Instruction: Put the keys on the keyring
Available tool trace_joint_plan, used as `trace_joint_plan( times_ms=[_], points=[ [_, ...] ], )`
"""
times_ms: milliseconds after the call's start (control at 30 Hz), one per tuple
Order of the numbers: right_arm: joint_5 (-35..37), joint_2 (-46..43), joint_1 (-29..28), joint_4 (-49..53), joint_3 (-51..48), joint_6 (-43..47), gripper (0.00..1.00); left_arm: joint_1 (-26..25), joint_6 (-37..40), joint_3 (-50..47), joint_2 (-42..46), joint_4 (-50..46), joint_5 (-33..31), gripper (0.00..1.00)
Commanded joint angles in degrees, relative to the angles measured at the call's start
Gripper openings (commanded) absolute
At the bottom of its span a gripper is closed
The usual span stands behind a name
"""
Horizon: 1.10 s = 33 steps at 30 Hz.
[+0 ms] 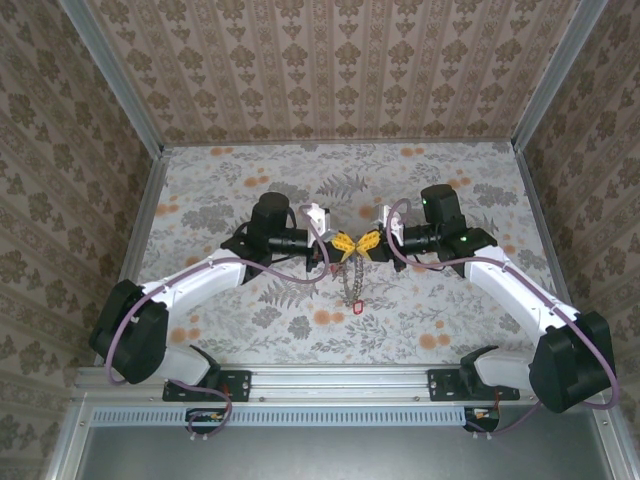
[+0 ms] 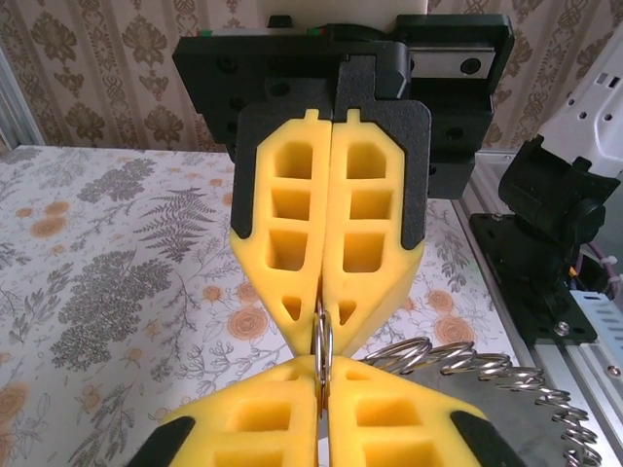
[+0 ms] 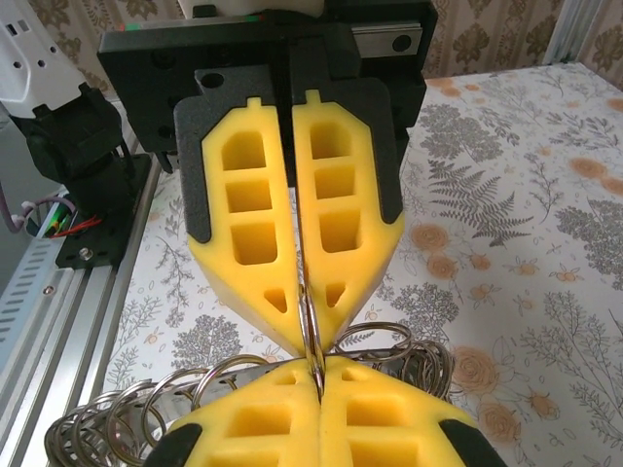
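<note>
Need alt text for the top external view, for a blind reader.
The left pincer and right pincer, both shut, meet tip to tip over a floral table, jointly pinching a string of metal rings that extends toward the near edge and ends in a red tag.

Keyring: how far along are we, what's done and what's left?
Done: a string of metal rings, red-tagged at the end, already hangs from the keyring. In hand: the left gripper and right gripper are both shut on the ring, tip to tip. Still to do: I cannot tell whether a key is being threaded or how many remain.
</note>
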<state>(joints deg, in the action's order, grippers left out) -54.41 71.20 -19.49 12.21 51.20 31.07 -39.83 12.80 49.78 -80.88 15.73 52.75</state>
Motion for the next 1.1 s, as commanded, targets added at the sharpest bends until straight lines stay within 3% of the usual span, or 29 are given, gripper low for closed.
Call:
trace_joint_plan(
  times_ms=[0, 267, 467, 867, 1000, 1067],
  points=[
    [-0.3, -1.1, 0.1, -0.4, 0.7, -0.2, 0.00, -0.8, 4.6, 3.2, 0.7, -5.8, 0.4, 0.14],
    [4.6, -0.6, -1.9, 7.8, 4.3, 4.7, 0.00, -1.7, 13.5, 8.4, -0.8, -19.6, -3.9, 0.15],
    [4.8, -1.2, -2.9, 7.4, 4.6, 4.7, 0.00, -2.3, 16.5, 10.3, -1.9, -24.7, -6.6, 0.15],
    [5.0, -2.2, -3.8, 8.0, 5.0, 4.0, 0.00, -2.7, 15.3, 9.8, -1.2, -22.6, -9.6, 0.11],
    [5.1, -2.5, -4.0, 8.8, 5.0, 4.1, 0.00, -2.9, 15.0, 10.3, -1.4, -22.2, -9.6, 0.00],
    [6.6, -2.9, -4.0, 9.4, 4.4, 4.1, 0.05, -2.8, 14.3, 9.8, -0.9, -20.7, -8.9, 0.00]
  ],
)
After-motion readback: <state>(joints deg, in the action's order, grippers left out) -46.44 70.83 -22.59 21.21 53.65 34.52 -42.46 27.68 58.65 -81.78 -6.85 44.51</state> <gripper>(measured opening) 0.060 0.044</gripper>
